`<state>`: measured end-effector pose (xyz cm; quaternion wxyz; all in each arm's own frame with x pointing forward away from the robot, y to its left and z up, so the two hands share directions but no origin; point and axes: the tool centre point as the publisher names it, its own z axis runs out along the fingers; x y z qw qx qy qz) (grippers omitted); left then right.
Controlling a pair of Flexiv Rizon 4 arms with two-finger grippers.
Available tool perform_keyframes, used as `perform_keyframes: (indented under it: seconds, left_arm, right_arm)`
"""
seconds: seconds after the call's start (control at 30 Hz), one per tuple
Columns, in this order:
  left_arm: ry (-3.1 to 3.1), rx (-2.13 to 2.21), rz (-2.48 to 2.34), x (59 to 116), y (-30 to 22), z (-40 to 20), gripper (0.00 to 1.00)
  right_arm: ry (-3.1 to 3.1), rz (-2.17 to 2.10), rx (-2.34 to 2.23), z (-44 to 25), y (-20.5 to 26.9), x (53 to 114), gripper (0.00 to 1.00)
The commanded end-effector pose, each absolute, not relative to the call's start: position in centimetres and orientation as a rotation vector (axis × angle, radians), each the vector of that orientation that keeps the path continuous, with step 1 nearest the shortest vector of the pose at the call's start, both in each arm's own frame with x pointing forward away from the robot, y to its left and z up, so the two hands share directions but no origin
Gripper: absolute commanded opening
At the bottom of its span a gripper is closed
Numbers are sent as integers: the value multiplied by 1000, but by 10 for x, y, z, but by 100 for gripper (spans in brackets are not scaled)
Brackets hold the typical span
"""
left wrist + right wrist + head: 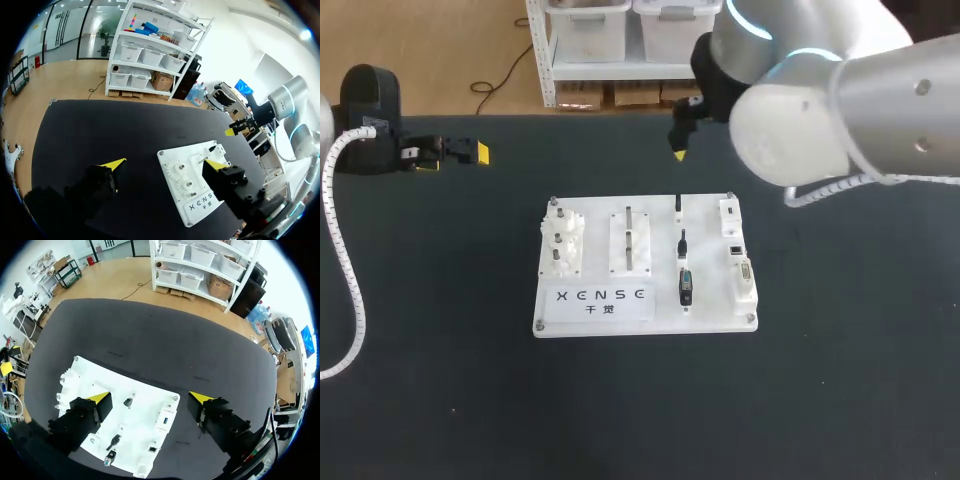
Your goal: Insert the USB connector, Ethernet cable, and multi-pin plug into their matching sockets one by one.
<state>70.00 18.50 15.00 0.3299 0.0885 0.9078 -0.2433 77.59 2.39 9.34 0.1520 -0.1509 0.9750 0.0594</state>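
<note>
The left gripper [454,158] is sitting spread and empty, well apart from the board [710,310]. The three plugs [682,243] are lying beneath the right gripper [150,399], which is likewise hanging spread and empty. It should be descending straight and squaring its fingers across one plug. The sockets [738,250] are crowding just beside, with open table [840,380] lying all round.

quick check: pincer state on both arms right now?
Left pincer: open, holding nothing.
Right pincer: open, holding nothing.
</note>
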Motion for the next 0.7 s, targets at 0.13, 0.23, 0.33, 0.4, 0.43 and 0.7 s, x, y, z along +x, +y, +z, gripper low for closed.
perform_keyframes:
  seconds: [0.13, 0.23, 0.33, 0.4, 0.43, 0.7]
  left_arm:
    - [2374, 231, -636, 700, 185, 150, 100]
    - [2374, 231, -636, 700, 185, 150, 100]
    - [2374, 231, -636, 700, 185, 150, 100]
    - [2374, 231, -636, 700, 185, 150, 100]
    - [2374, 231, -636, 700, 185, 150, 100]
    - [2374, 231, -636, 700, 185, 150, 100]
  right_arm:
    - [2821, 129, -400, 91, 46, 773, 100]
    - [2855, 81, -391, 86, 51, 768, 100]
    - [2874, 43, -397, 81, 54, 762, 100]
    - [2882, 26, -383, 77, 55, 759, 100]
    - [2886, 16, -376, 75, 55, 757, 100]
    - [2920, -10, -258, 56, 53, 751, 100]
